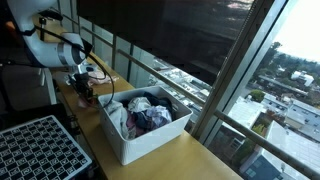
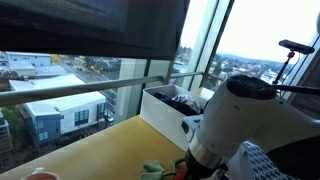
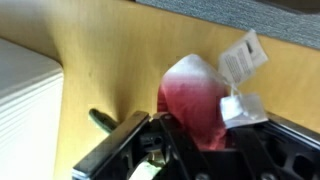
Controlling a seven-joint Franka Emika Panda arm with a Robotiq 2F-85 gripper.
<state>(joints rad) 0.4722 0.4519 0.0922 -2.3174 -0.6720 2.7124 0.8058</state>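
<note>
Black gripper (image 3: 195, 128) low over yellow wooden table (image 3: 100, 80), red soft cloth item with white tags (image 3: 195, 90) between its jaws, whether clenched on it I cannot tell, white plastic bin (image 3: 25, 110) at nine o'clock

In the wrist view the blurred red cloth with white tags (image 3: 195, 95) lay partly behind the black gripper (image 3: 195, 148), its grip unclear; in an exterior view the white robot arm (image 2: 255, 115) and that gripper were both in sight.

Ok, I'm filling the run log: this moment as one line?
gripper | fingers straddle red tagged cloth | on wooden table | white bin beside | grip unconfirmed
</note>
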